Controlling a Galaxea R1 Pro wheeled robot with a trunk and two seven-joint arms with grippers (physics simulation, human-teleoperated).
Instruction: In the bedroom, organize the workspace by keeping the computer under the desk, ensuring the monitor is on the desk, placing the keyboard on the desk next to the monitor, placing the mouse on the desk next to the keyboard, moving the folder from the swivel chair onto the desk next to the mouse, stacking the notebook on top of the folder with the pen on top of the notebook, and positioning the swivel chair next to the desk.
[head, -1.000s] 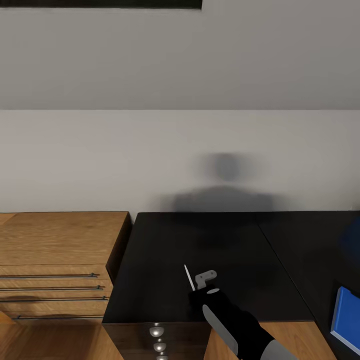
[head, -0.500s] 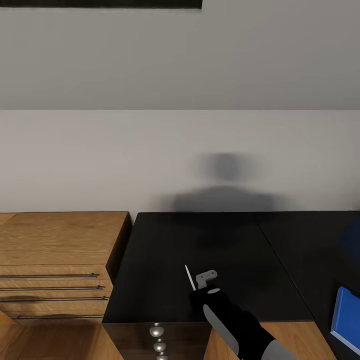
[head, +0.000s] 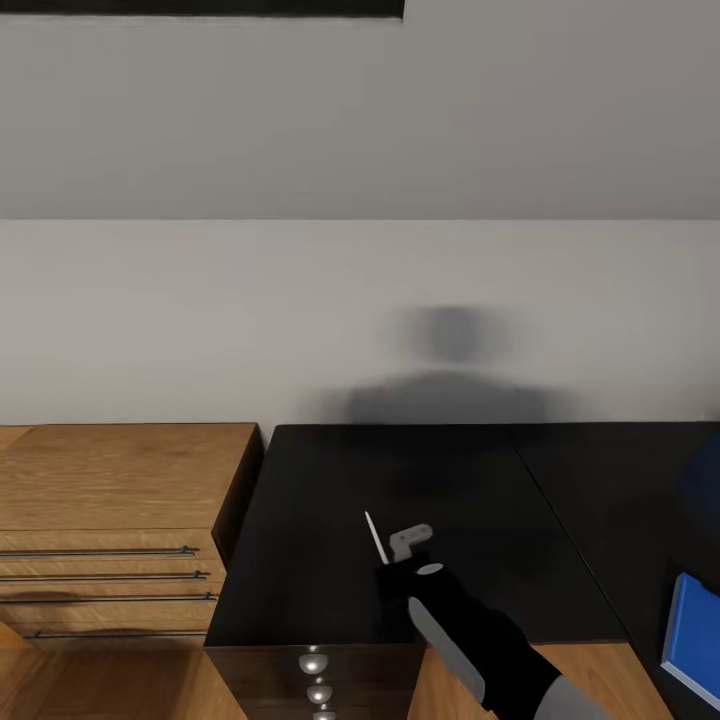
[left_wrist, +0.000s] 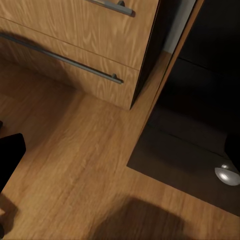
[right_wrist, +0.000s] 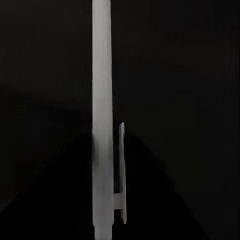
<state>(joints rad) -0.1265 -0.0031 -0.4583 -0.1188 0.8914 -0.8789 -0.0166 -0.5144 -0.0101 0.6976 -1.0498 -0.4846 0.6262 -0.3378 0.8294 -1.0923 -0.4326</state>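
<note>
Right gripper (head: 398, 558) clamped on the white pen (head: 377, 538), held over the black desk (head: 330, 500), mid pen-carry step; next move likely calls for swinging toward the blue folder (head: 694, 640) at the desk's right; left hand's state: cannot tell.

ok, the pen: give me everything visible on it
The pen is a slim white or light grey stick with a pocket clip along one side. The right gripper holds it by its lower end, and it juts up, tilted, over the black desk. Nothing else seems to touch it.
</note>
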